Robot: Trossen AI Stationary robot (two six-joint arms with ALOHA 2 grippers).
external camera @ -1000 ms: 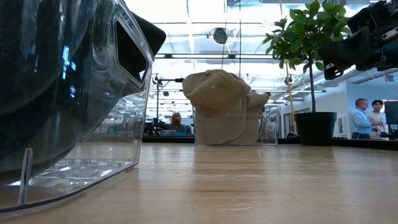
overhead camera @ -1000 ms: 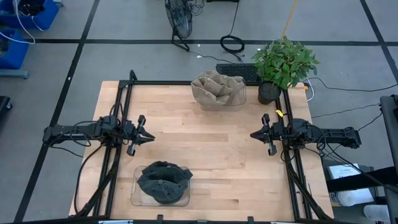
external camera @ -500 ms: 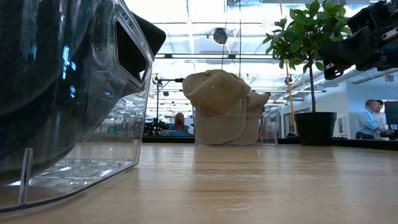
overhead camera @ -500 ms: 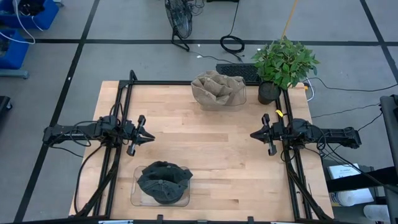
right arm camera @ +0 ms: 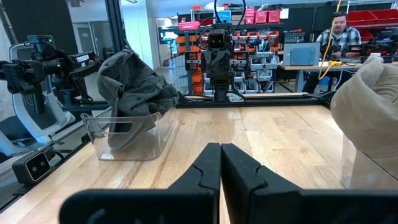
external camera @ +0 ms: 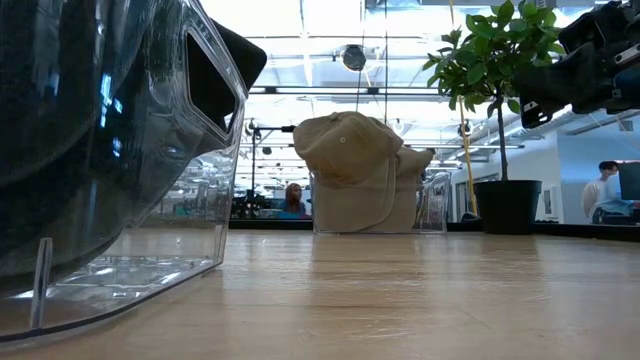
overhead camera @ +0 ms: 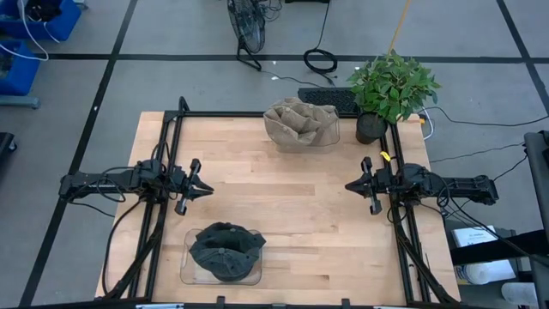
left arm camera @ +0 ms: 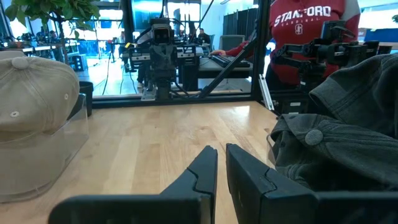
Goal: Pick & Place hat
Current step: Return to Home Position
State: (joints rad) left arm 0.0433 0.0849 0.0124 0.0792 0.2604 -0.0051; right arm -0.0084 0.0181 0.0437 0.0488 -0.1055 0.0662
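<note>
Wooden table, top bin, bottom bin, plant

Caps lie in the far bin, seemingly more caps in the near bin.

A robotics lab. The counter sits in a black frame on a grey floor strewn with cables. Beyond the counter are racked red bins and a person at a laptop.
</note>
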